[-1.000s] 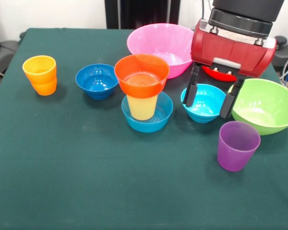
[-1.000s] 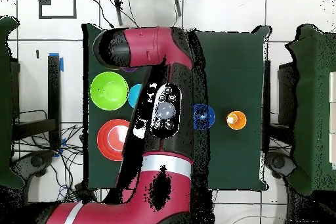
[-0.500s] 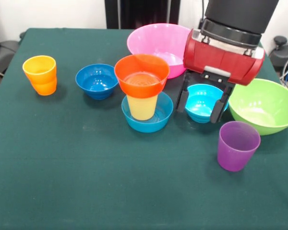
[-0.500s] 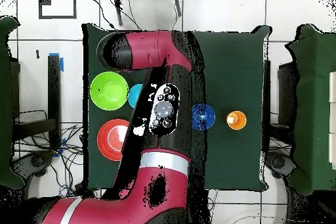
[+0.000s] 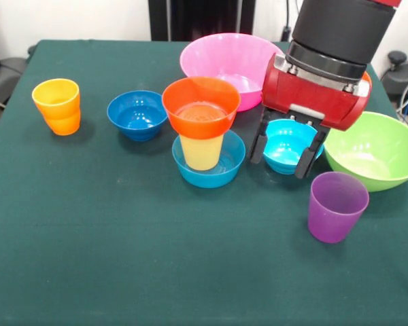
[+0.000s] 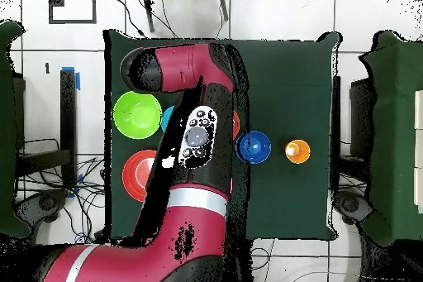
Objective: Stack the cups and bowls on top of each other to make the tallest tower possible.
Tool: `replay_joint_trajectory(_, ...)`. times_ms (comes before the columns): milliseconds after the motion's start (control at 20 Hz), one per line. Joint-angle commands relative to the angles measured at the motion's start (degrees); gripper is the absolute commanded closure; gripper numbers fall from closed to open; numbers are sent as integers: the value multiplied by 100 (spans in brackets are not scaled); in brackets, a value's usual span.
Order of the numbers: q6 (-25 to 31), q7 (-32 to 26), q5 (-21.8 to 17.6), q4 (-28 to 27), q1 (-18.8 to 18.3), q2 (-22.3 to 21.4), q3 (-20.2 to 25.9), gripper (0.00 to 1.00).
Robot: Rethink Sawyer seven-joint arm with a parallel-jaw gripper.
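Observation:
My gripper is open well above the cloth; in the front view one finger shows on each side of the cyan small bowl. To its left stands the tower: a mid-blue small bowl holds the upright yellow cup, and an orange-red small bowl sits on the cup. The dark blue small bowl and the orange cup stand further left. The purple cup stands in front of the lime green large bowl. In the overhead view the arm hides the gripper.
The pink large bowl is behind the tower, close to the arm's red wrist. The orange-red large bowl lies near the robot's base beside the green bowl. The table has bare green cloth in front.
The arm has shifted left and lower. The fingers have stayed wide apart, and the cyan bowl has not moved.

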Motion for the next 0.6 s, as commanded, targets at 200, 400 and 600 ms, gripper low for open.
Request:
replay_joint_trajectory(200, -98, 817, 43, 589, 143, 200, 212, 0)
replay_joint_trajectory(400, -135, 755, 59, 660, 101, 153, 234, 0)
replay_joint_trajectory(600, -112, 674, 62, 667, 57, 119, 258, 0)
